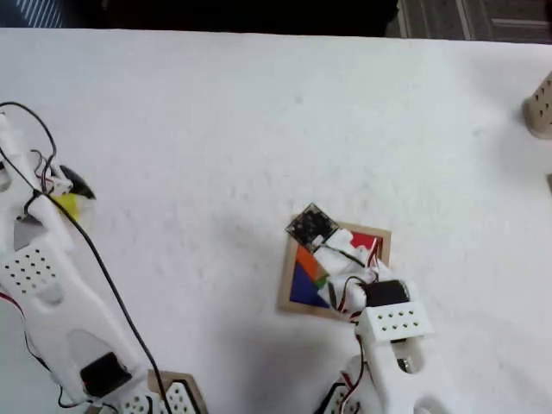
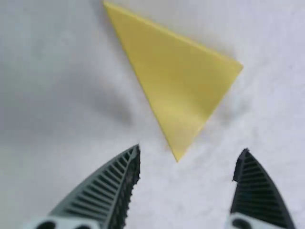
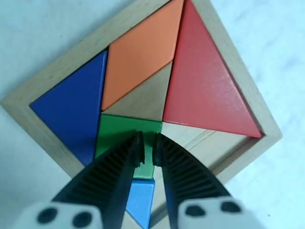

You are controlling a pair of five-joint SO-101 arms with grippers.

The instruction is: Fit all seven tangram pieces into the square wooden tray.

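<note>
Seen from the high view, the left gripper sits at the table's 9 o'clock edge. Its jaws are spread wide, and neither touches anything. The yellow triangle lies flat on the white surface just beyond them, one corner pointing into the gap between the fingertips. It is well apart from the square wooden tray, which rests slightly turned at about 5 o'clock from the table's centre. Inside the tray, from above, the blue triangle fills the 7 o'clock part. The orange parallelogram touches it along the 9 o'clock side, and the red triangle takes the 1 o'clock corner. A green piece lies against the blue triangle, with a light blue piece just beside it. Bare wood shows between the orange, red and green pieces and along one of the red triangle's short edges. The right gripper is over the green piece with its jaws drawn almost together, a thin slit of green showing between them. Whether they touch the piece cannot be told. A beige perforated object stands at the table's 2 o'clock edge.
</note>
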